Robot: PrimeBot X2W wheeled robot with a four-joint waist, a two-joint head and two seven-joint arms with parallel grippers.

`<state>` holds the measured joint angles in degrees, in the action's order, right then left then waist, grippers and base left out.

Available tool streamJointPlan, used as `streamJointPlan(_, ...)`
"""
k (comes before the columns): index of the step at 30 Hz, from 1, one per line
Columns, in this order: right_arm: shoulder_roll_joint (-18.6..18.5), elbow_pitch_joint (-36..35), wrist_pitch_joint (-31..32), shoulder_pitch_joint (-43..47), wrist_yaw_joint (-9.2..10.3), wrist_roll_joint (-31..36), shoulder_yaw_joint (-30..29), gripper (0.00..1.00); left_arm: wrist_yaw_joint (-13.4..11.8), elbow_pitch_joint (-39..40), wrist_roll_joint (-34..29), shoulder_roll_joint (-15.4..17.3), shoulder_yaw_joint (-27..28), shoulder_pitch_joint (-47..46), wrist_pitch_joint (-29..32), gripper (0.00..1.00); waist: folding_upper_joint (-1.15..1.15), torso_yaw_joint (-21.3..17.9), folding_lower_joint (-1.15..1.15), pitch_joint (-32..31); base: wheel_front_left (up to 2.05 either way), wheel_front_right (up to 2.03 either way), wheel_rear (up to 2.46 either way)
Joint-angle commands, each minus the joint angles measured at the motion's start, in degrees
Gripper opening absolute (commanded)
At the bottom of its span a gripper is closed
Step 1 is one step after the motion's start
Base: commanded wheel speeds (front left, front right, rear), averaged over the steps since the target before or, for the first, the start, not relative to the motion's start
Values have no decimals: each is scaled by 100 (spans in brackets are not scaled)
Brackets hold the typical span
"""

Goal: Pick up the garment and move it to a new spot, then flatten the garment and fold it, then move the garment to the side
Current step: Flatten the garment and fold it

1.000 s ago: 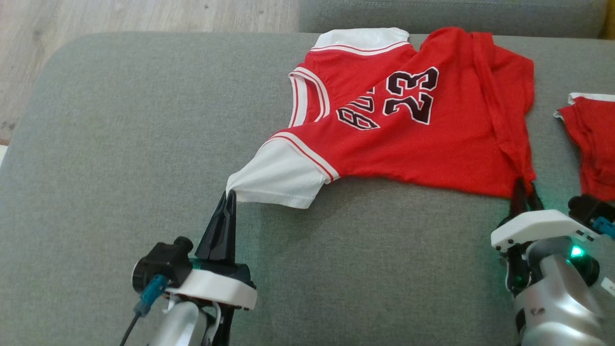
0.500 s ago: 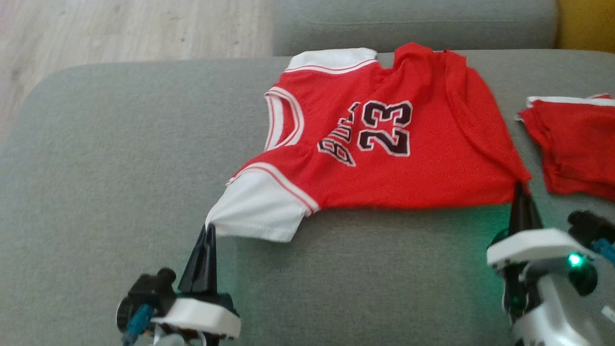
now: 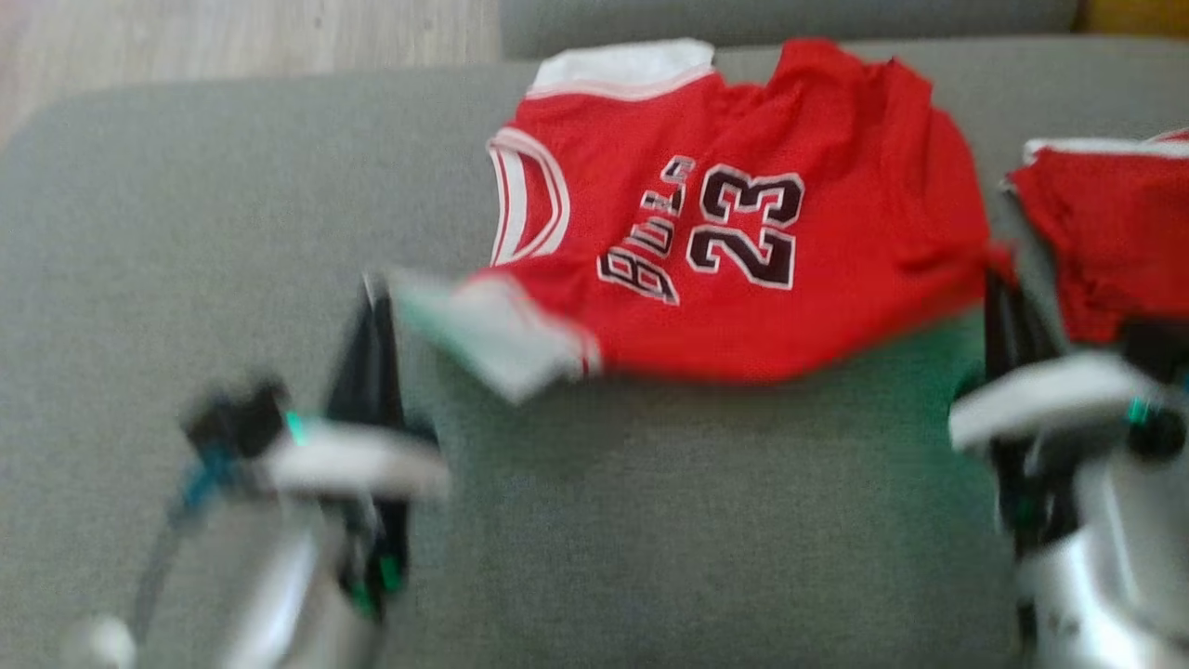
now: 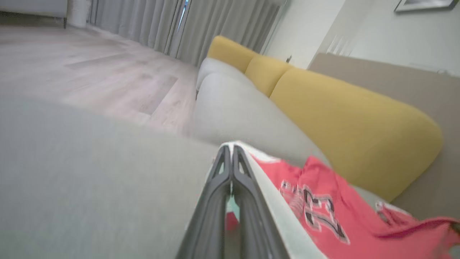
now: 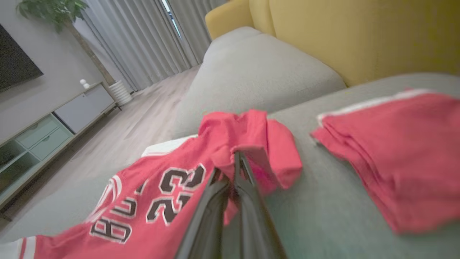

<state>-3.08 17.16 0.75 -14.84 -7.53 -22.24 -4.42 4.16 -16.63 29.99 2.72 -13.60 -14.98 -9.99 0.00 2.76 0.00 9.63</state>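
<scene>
Left gripper (image 3: 372,288) is closed on the white sleeve (image 3: 492,334) of the jersey (image 3: 836,307) | right gripper (image 3: 996,279) is closed on its near-right hem corner | jersey is spread on the grey cushion (image 3: 669,520), beyond both grippers, long axis left–right | each end is held by the nearer arm

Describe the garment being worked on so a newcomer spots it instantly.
On the grey sofa seat lie two red garments. The target is the jersey spread across the middle, left of the folded red pile. It alone carries the black number 23 and white sleeves.
</scene>
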Motion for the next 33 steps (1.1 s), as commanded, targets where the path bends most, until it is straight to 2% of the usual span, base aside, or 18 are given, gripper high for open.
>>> streamJointPlan(1, -115, -318, 116, -618, 4, 72, 116, 0, 49, 309, 40, 176, 312, -746, 92, 0, 0, 39, 0, 414, 0, 0, 0)
streamJointPlan(4, -240, -518, 622, -1575, 4, 220, 96, 0, 124, 395, 245, 461, 502, -2080, 635, 0, 0, 69, 0, 952, 0, 0, 0)
streamJointPlan(7, -350, -400, 1076, -2796, 4, 341, 181, 0, 156, 37, 267, 793, 621, -3603, 1115, 0, 0, 30, 0, 1418, 0, 0, 0)
streamJointPlan(9, -384, -63, 1221, -3714, 4, 489, 360, 0, 135, -404, 263, 979, 729, -4557, 1329, 0, 0, -94, 0, 1666, 0, 0, 0)
streamJointPlan(12, -275, 880, 1205, -5164, 4, 734, 456, 0, -33, -1141, 413, 1132, 1052, -5961, 1454, 0, 0, -326, 0, 1998, 0, 0, 0)
streamJointPlan(15, -233, 1824, 645, -6497, 4, 1196, 367, 0, -229, -1899, 141, 1320, 1087, -7267, 1132, 0, 0, -418, 0, 2227, 0, 0, 0)
streamJointPlan(17, -137, 2351, 46, -7151, 4, 1352, 38, 0, -343, -2317, 1, 1344, 1103, -7919, 752, 0, 0, -443, 0, 2266, 0, 0, 0)
streamJointPlan(19, -62, 2748, -571, -7649, 4, 1556, -138, 0, -345, -2617, -177, 1381, 1034, -8457, 322, 0, 0, -457, 0, 2310, 0, 0, 0)
streamJointPlan(21, -23, 3123, -1052, -7994, 4, 1664, -291, 0, -292, -2912, -318, 1395, 952, -8841, -65, 0, 0, -433, 0, 2359, 0, 0, 0)
streamJointPlan(25, 5, 3628, -1418, -8235, 4, 1759, -399, 0, -188, -3312, -310, 1323, 1001, -9123, -378, 0, 0, -393, 0, 2413, 0, 0, 0)
streamJointPlan(30, 16, 4194, -1557, -8073, 4, 1748, -376, 0, 92, -3715, -207, 1175, 1096, -8997, -491, 0, 0, -267, 0, 2548, 0, 0, 0)
streamJointPlan(33, 6, 4368, -1570, -7802, 4, 1751, -313, 0, 222, -3648, -147, 1080, 1196, -8644, -497, 0, 0, -166, 0, 2591, 0, 0, 0)
